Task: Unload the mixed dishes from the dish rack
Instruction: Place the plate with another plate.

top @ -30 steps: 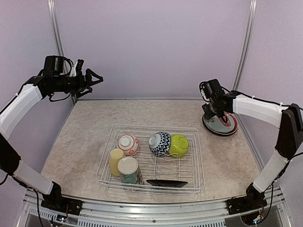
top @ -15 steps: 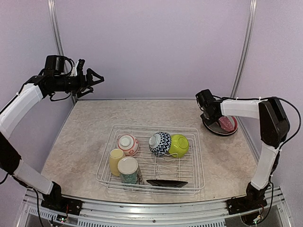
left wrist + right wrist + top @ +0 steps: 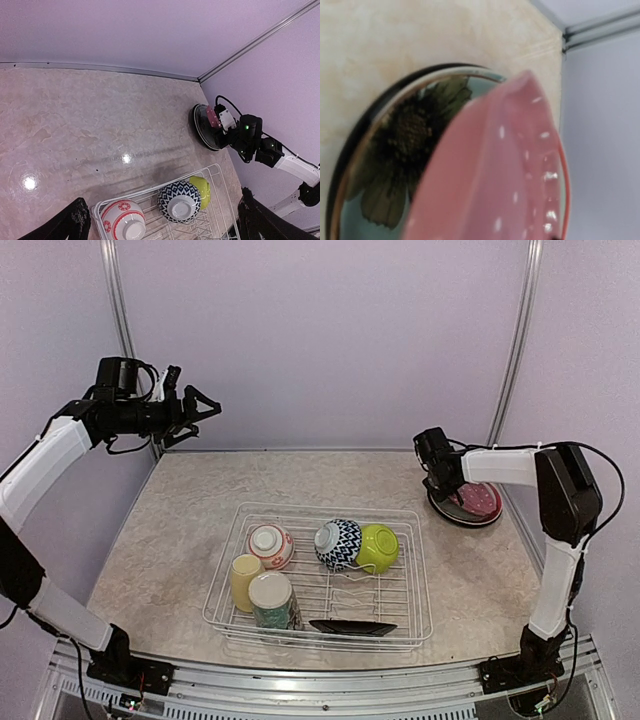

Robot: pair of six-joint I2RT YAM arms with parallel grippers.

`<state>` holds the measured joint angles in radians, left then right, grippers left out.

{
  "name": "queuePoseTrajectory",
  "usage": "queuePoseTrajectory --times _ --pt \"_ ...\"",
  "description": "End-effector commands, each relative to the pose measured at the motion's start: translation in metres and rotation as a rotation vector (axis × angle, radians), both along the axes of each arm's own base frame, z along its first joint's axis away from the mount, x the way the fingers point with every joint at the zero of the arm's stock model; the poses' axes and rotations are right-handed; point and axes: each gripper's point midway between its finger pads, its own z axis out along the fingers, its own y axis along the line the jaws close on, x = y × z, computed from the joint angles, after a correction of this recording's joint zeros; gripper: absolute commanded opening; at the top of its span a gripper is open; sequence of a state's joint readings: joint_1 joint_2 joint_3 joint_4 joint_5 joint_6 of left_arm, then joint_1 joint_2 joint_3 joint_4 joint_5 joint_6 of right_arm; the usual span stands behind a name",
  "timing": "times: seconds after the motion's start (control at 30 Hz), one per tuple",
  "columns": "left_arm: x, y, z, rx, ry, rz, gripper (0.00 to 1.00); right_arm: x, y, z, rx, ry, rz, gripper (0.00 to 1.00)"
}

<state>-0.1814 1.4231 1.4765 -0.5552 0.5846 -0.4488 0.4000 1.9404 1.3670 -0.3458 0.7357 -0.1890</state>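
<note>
The wire dish rack sits mid-table and holds a red-patterned bowl, a black-and-white bowl, a lime-green bowl, a pale yellow mug, a floral cup and a black plate. My right gripper is at the left edge of a plate stack at the far right, opening to let go of the maroon plate, which tilts over a floral plate. Its fingers are hidden. My left gripper is open and empty, high at the back left.
The left wrist view looks down on the rack's far rim, the three bowls and the plate stack. Metal frame posts stand at the back left and back right. The right wall is close behind the stack.
My right gripper has moved down and slightly left, and the maroon plate lies flatter and closer to the stack. The left arm has barely moved.
</note>
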Motion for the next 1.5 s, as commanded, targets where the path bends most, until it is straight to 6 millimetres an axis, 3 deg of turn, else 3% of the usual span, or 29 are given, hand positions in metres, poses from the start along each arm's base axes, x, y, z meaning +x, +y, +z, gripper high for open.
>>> queuePoseTrajectory --times 0.0,0.3,0.43,0.6,1.07,1.37,1.47 --pt "0.0 -0.006 0.005 -0.003 -0.008 -0.024 0.99 0.014 0.005 0.005 0.078 -0.036 -0.005 0.63" --pt "-0.001 -0.009 0.004 -0.003 -0.003 -0.034 0.99 0.012 0.013 0.008 0.216 -0.017 0.024 0.81" --pt "-0.001 -0.01 0.003 -0.004 0.001 -0.038 0.99 0.013 0.008 0.007 0.294 -0.015 0.006 0.88" --pt "0.0 -0.012 0.0 -0.009 0.017 -0.048 0.99 0.015 0.003 0.008 0.404 -0.012 0.004 0.89" --pt "-0.001 -0.018 -0.004 -0.013 0.035 -0.069 0.99 0.028 -0.017 0.019 0.41 -0.047 -0.049 0.94" --pt "-0.003 -0.024 -0.006 -0.009 0.042 -0.089 0.99 0.034 0.001 0.021 0.482 -0.002 0.007 0.95" --pt "-0.003 -0.026 -0.007 -0.002 0.042 -0.091 0.99 0.03 0.004 0.03 0.519 -0.007 0.003 0.95"
